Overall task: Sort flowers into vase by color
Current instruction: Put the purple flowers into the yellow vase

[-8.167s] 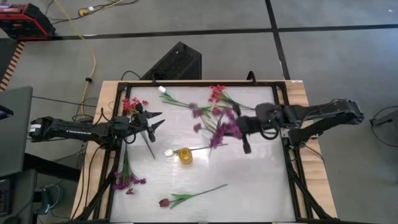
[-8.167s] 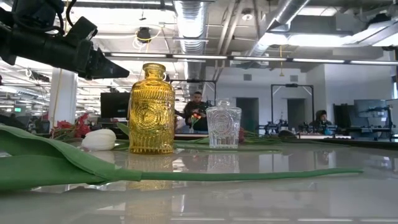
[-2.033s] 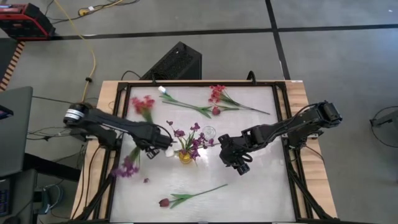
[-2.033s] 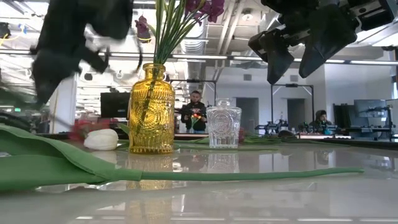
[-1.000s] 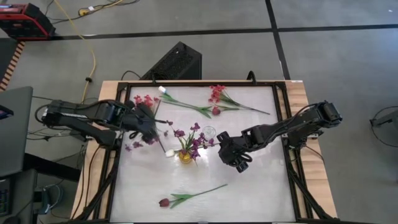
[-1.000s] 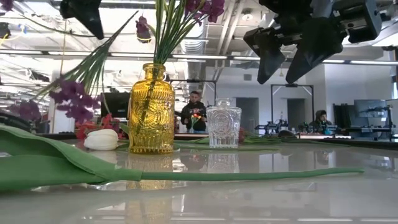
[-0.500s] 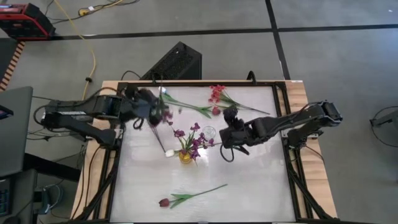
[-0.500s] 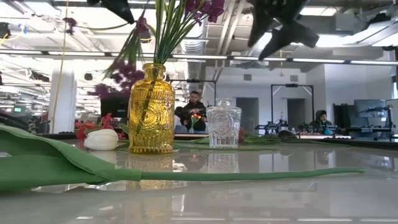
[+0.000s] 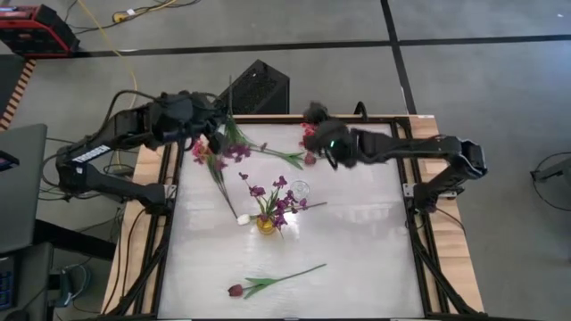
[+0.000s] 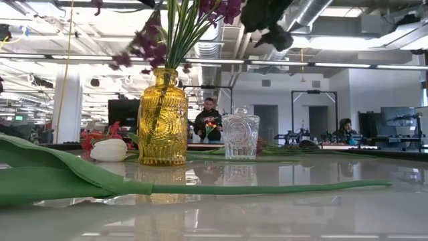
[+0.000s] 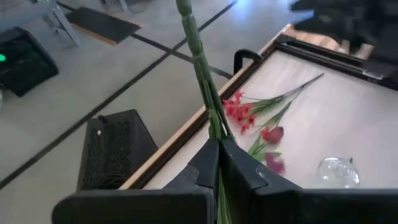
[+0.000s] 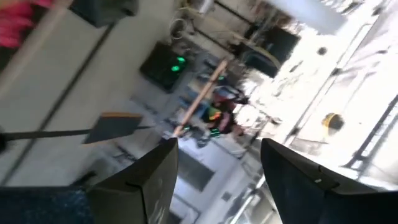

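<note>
While clenched on the stem of a purple sprig: left pincer high over the back-left corner of the desk. Bare stalk running on past the fingertips, blooms hanging on the other side, below the pincer.

Right pincer released, nothing between its fingers. Up over the back edge, red sprig just beneath it, left pincer well off to its side.

Yellow vase forward of the left pincer, toward desk middle, already carrying purple blooms. Clear vase just beside the yellow one, forward of both pincers and between them; looks empty. White bud at the yellow vase's base, on the side nearer the left pincer; touching or just apart, cannot tell. Dark-red bud far forward of both pincers, well apart from everything.

Step in hand, by judgement: pass the purple sprig to the right pincer, before it goes to the yellow vase.

To do it well:
- After the handover, tip the bare stalk end downward, then bring it plumb above the narrow neck.
- Descend slowly, entering on the side free of standing stems, so as not to snag or lever them out.
- Keep the right pincer clamped until the stalk is well inside the neck; let go only then.
- Mind the white bud at the base and the clear vase alongside, probably easy to knock.
- For the handover, bring the open right pincer to the left one to take the stalk.
</note>
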Available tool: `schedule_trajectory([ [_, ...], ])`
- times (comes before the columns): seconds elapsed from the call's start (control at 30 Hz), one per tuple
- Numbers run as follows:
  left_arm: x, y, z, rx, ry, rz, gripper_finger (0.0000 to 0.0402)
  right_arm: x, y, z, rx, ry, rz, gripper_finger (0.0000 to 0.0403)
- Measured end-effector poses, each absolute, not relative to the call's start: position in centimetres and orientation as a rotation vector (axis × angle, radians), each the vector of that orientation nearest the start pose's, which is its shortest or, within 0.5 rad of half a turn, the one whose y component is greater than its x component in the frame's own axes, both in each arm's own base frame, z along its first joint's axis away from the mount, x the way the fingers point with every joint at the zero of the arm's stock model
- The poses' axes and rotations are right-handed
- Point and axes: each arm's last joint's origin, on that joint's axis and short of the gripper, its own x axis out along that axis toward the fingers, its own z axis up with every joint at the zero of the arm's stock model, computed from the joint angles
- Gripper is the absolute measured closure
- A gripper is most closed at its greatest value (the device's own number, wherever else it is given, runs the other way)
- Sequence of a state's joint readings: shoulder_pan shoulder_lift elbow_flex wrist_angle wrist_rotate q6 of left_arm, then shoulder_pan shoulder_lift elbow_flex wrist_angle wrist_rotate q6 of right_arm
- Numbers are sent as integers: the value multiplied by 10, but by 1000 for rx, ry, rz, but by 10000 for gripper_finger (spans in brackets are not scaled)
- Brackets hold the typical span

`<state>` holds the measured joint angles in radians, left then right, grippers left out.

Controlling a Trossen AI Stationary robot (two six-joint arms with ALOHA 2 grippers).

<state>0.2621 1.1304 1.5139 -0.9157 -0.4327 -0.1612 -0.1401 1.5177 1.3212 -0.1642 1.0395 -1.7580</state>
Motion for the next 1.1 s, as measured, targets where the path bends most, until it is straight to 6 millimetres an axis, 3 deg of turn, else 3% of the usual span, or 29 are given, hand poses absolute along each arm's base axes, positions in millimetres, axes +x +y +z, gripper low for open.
schedule_trajectory([
  [0.17, 181, 68, 439, -134, 517, 701, 401, 334, -101, 373, -1776, 991, -615, 154],
  [0.37, 177, 76, 438, -189, 521, 688, 401, 336, -117, 384, -1978, 449, -389, 158],
  [0.47, 176, 81, 438, -223, 524, 636, 401, 340, -125, 382, -2017, 276, -335, 158],
  [0.6, 174, 87, 438, -242, 524, 601, 401, 351, -138, 374, -2066, 235, -428, 158],
  [0.87, 177, 96, 441, -294, 465, 507, 402, 396, -150, 341, -2404, 230, -509, 159],
  [1.1, 188, 103, 433, -301, 505, 515, 402, 430, -149, 332, -2422, 162, -700, 159],
])
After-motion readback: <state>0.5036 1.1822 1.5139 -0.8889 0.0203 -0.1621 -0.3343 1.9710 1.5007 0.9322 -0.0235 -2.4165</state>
